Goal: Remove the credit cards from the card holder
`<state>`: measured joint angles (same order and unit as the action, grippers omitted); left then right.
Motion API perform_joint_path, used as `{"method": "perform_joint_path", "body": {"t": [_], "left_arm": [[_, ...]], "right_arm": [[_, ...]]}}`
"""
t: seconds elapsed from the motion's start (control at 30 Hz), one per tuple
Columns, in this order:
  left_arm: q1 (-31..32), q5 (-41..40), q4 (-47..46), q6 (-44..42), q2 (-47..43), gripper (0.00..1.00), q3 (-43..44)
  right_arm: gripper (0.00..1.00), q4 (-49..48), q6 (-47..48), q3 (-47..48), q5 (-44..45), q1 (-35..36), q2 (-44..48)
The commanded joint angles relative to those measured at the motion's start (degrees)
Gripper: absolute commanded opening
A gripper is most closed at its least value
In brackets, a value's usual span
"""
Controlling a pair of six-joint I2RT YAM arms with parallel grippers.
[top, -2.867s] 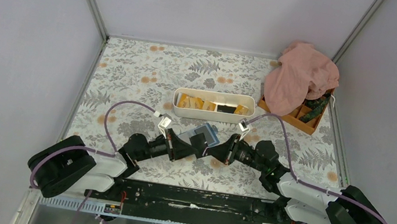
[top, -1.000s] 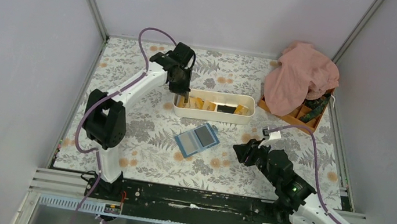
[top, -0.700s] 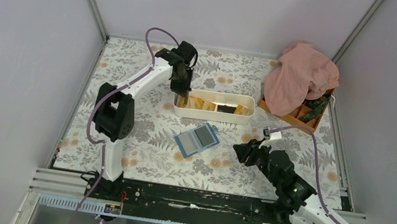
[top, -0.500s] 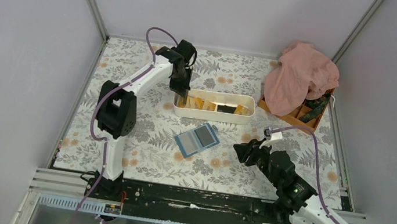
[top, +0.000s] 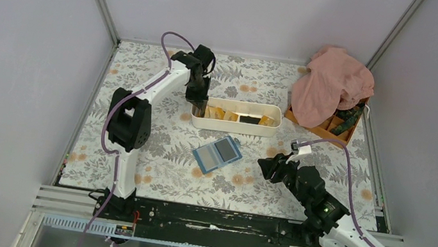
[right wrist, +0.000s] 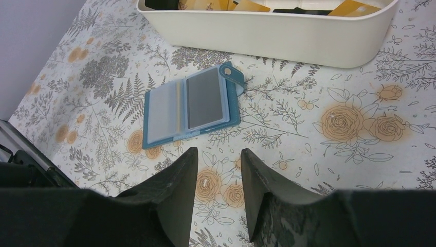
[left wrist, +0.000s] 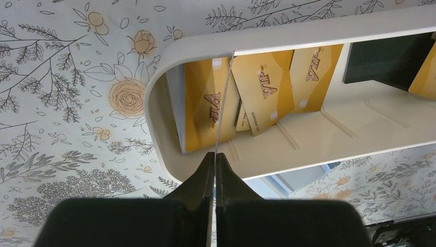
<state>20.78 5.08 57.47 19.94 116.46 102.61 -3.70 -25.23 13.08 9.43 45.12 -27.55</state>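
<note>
The card holder [top: 217,154] [right wrist: 190,105] lies open on the table, a blue case showing its grey pockets. My left gripper [top: 198,103] [left wrist: 215,154] is over the left end of the long white tray [top: 235,128] [left wrist: 195,51]. It is shut on a thin credit card [left wrist: 224,98] seen edge-on. Several orange-yellow credit cards [left wrist: 262,87] [top: 216,113] and a black one [left wrist: 385,59] lie in the tray. My right gripper [top: 264,163] [right wrist: 218,150] stands open and holds nothing, just right of the holder.
A pink cloth [top: 332,81] drapes over an orange compartment box [top: 331,133] at the back right. The tray's long wall [right wrist: 267,36] stands just behind the card holder. Enclosure walls ring the flowered table.
Both grippers have left the card holder. The left arm swung to the tray's left end, then edged slightly left over it in the last second. The right gripper drew back right and has held still.
</note>
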Motion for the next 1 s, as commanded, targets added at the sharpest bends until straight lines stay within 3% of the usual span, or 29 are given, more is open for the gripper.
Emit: {"method": "perform_joint_path", "body": {"t": [0.0, 0.37, 0.67, 0.97], "left_arm": [[-0.7, -0.6, 1.3, -0.6, 1.1, 0.0, -0.7], [-0.8, 0.1, 1.7, 0.8, -3.8, 0.0, -1.3], [-1.2, 3.1, 10.6, 2.7, 3.0, 0.0, 9.8], [-1.2, 1.5, 10.9, 0.8, 3.5, 0.0, 7.2]], "right_arm": [[0.43, -2.2, 1.0, 0.1, 1.1, 0.2, -0.4], [0.43, -2.4, 1.0, 0.1, 1.3, 0.2, -0.9], [0.43, -1.6, 1.1, 0.1, 2.2, 0.2, 0.3], [0.43, -1.6, 1.1, -0.3, 3.2, 0.2, 0.3]]}}
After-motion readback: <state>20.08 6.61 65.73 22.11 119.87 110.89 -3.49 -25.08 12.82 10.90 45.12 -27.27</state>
